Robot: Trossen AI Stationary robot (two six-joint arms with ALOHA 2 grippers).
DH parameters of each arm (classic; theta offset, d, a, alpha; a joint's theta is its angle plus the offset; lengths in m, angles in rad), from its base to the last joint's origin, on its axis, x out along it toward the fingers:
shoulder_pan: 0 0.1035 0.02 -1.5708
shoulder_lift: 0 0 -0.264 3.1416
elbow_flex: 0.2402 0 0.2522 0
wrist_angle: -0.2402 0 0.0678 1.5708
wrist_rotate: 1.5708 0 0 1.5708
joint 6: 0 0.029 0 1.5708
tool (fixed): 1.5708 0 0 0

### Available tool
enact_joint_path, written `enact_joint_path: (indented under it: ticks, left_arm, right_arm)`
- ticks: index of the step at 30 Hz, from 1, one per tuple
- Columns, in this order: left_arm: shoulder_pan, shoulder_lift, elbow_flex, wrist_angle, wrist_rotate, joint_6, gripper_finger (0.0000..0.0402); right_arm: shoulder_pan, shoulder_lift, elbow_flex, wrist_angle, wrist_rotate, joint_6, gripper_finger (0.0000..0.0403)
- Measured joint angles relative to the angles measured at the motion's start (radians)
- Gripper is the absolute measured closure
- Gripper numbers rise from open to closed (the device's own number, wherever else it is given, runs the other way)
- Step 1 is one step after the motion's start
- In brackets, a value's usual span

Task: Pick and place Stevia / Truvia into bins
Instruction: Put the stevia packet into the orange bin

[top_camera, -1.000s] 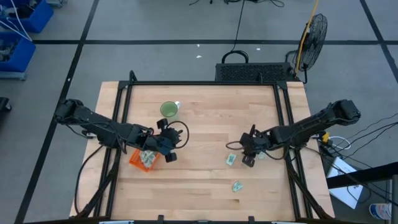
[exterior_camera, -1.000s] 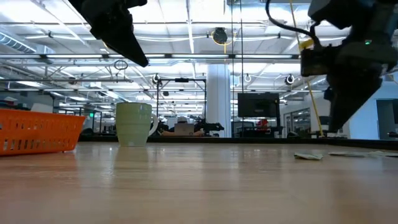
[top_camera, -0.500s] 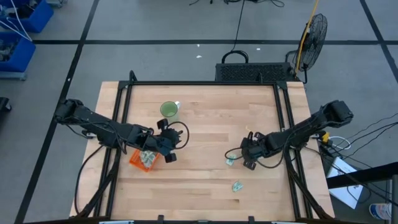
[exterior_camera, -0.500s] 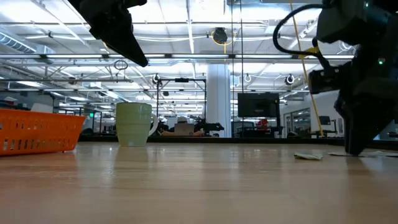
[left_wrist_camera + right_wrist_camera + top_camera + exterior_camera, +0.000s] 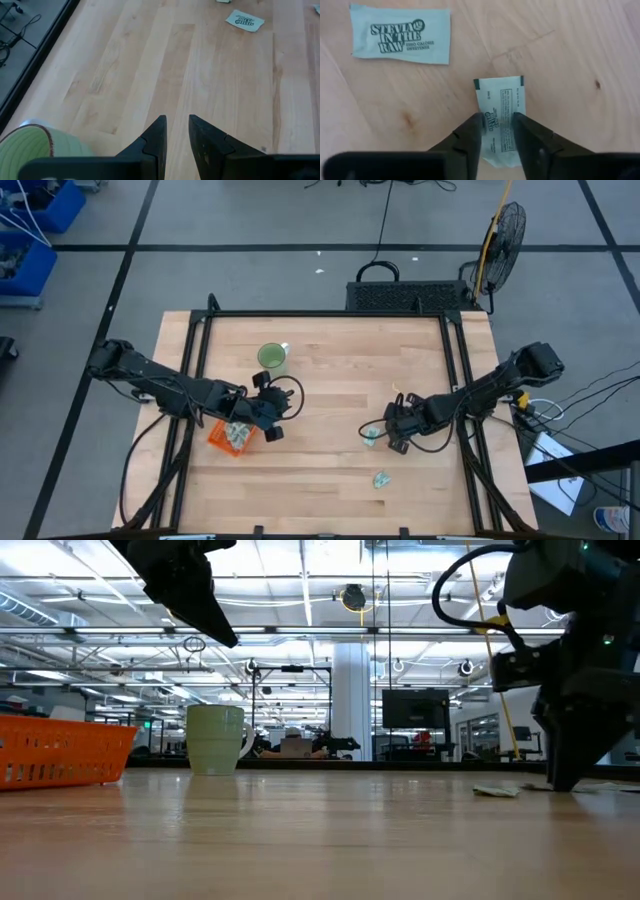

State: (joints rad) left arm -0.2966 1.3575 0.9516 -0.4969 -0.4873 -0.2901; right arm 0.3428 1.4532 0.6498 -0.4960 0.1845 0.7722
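Note:
The orange bin [image 5: 228,437] stands at the table's left and holds several packets; it also shows in the low view [image 5: 60,750]. My left gripper [image 5: 272,423] hangs above the table beside the bin, its fingers [image 5: 177,125] a little apart and empty. My right gripper [image 5: 388,435] is down at the table right of centre, its fingers [image 5: 497,120] a little apart over a white, green-printed Stevia packet [image 5: 500,107] that lies flat. A second packet [image 5: 400,35] lies flat just beyond it. Another packet [image 5: 381,478] lies nearer the front edge. My right gripper comes at the packet from above, pointing down, with one fingertip [image 5: 472,132] over each long side of the packet's near half [image 5: 499,142]. The packet lies flat on the table. The fingers hide its edges, so I cannot tell whether they pinch it.
A round green cup [image 5: 271,357] stands behind the bin, close to my left gripper; it also shows in the left wrist view [image 5: 30,150]. Bare wood lies between the two arms. Metal frame rails run along the table's left and right sides.
My right gripper has gone down to the table top and a little toward the table's left and near edge, ending over the packet. The packets have stayed where they lay.

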Motion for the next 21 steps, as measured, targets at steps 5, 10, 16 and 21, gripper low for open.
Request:
enact_joint_path:
  ticks: [5, 10, 16, 21]
  left_arm:
    - [0.000, 0.000, 0.000, 0.000, 0.001, -0.009, 0.0314]
    - [0.000, 0.002, 0.000, 0.011, 0.081, 0.037, 0.0314]
    - [-0.012, 0.080, -0.001, 0.180, 0.230, 0.415, 0.0314]
    - [-0.008, 0.200, -0.002, 0.399, 0.186, 0.588, 0.0314]
  right_arm:
    - [0.000, 0.002, -0.002, 0.045, 0.032, 0.006, 0.0354]
    - [-0.003, 0.011, -0.006, 0.240, 0.105, -0.049, 0.0389]
    - [-0.039, 0.007, -0.005, 0.630, 0.123, -0.299, 0.0394]
    - [-0.096, 0.006, -0.004, 0.908, 0.081, -0.396, 0.0394]
